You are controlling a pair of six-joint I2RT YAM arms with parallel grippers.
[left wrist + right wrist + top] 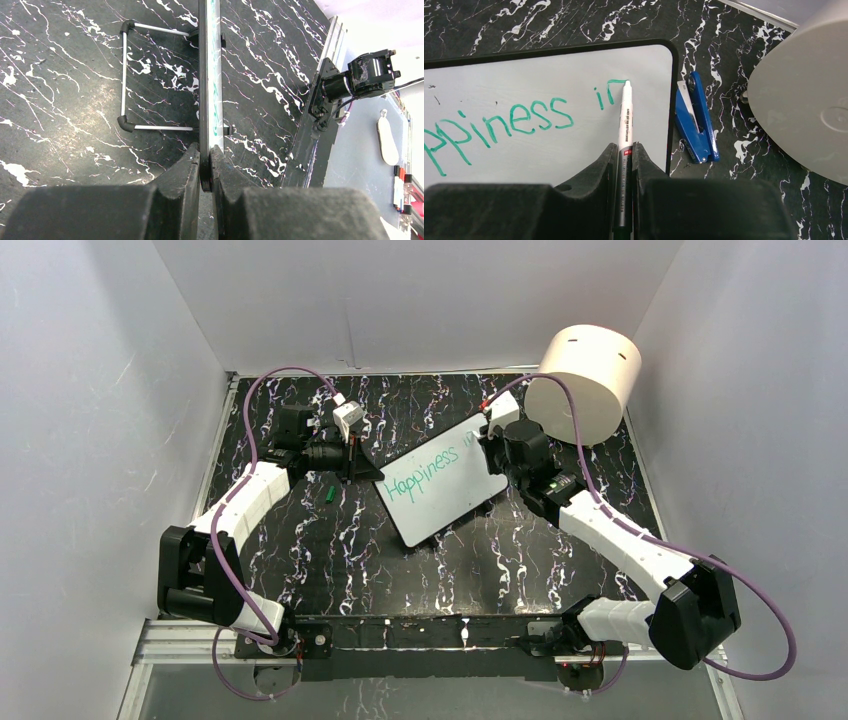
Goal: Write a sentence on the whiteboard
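top, left wrist and right wrist views, two-arm writing set-up. the whiteboard (445,483) sits about the middle of the black marbled table (330,550), a little toward the far edge, turned so that its long sides run diagonally. my left end effector (205,160) is closed flat on the board's left end, one finger on each face; in the left wrist view the board appears edge-on between the fingers, and a thin wire stand (124,75) projects from its back face. my right end effector (625,147) is closed on a white marker (626,115), gripping the barrel low so that the writing end projects forward. the marker tip touches the board near its right end, at the end of a fresh hooked stroke. the sentence (519,120) is in teal-green lettering that slants across the board: the word "happiness" is complete, followed by an "i" and the hooked stroke at the tip. the part of the board below this line is bare white in the top view. a blue clip-like object (696,117) lies on the table just beside the board's right edge, apart from it. a large cream cylinder (585,380) lies on its side at the far right corner of the table, near my right end effector. a small green piece (328,493) lies on the table between the board and the left edge, just beside my left arm.
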